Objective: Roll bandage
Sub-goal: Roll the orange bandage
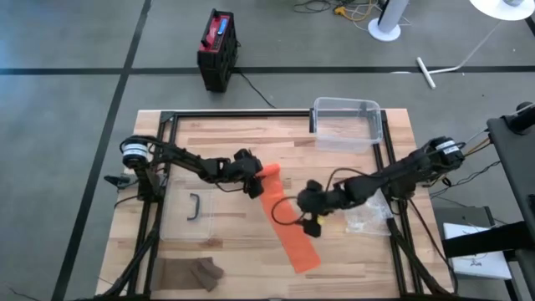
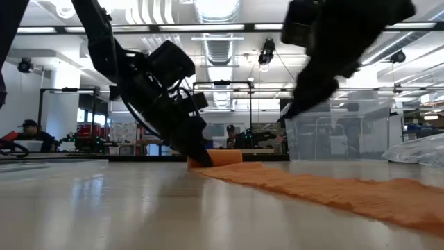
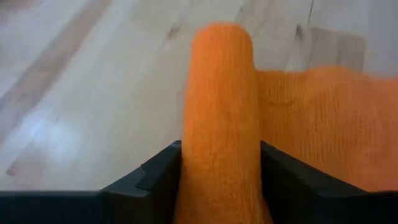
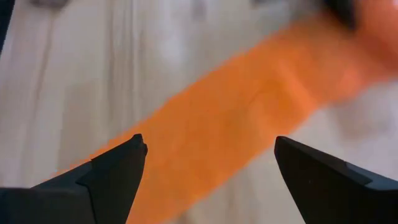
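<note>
The left end effector [image 1: 253, 186] sits near the middle of the desk [image 1: 226, 134], its two dark fingers [image 3: 155, 180] clamped on the rolled end of the orange bandage [image 1: 284, 219]; the left wrist view shows the roll [image 3: 221, 118] pressed between both pads with the loose strip spreading off to one side. The right end effector [image 1: 308, 201] hovers just beside the unrolled strip, close to its midpoint, fingers [image 4: 118, 171] spread wide apart and holding nothing, with the orange band [image 4: 224, 130] running across beneath them.

The desk is a light wooden top edged by a black frame. The bandage lies flat on it as a long diagonal strip, from the roll at the left end effector down toward the near edge; in the low view its strip [image 2: 326, 187] stretches across the surface from the roll [image 2: 218, 157].

A clear plastic bin [image 1: 349, 121] stands at the far right corner of the desk. A clear lid with a dark handle [image 1: 194, 206] lies on the left side. A brown cloth [image 1: 188, 273] rests at the near left corner. A crumpled clear bag [image 1: 368, 217] lies by the right arm.
</note>
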Robot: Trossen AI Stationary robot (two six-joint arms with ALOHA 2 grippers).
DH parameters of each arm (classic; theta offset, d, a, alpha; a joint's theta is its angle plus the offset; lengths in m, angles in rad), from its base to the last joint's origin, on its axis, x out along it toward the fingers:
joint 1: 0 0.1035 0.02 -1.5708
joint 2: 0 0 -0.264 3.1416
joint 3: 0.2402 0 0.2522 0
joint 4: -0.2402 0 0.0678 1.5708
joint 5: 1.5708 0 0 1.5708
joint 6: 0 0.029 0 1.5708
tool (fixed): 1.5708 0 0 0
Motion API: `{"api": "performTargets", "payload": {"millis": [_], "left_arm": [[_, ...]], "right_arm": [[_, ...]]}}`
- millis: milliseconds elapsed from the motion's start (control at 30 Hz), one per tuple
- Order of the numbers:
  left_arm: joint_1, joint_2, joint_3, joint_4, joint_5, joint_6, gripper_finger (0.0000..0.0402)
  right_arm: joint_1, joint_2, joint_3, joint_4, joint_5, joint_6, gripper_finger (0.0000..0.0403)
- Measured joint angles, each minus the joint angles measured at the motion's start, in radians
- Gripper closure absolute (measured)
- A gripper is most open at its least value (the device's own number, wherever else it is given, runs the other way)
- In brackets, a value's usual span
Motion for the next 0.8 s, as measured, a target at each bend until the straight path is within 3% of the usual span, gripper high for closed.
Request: {"api": "performTargets", "payload": {"millis": [167,367,567,800], "left_arm": [[-0.002,-0.020,0.005,-0.013,0.048,0.027,0.0284],[-0.007,-0.179,0.017,-0.055,0.158,0.044,0.0371],[-0.010,-0.368,0.028,-0.075,0.346,0.047,0.0364],[-0.043,-0.469,0.085,-0.157,0.493,0.047,0.0323]], "right_arm": [[-0.054,-0.006,0.004,0.053,0.087,-0.153,0.0055],[-0.061,-0.093,0.059,0.041,0.185,-0.317,0.0055],[-0.062,-0.205,0.109,0.048,0.272,-0.512,0.0055],[-0.061,-0.203,0.173,0.078,0.221,-0.698,0.0055]]}}
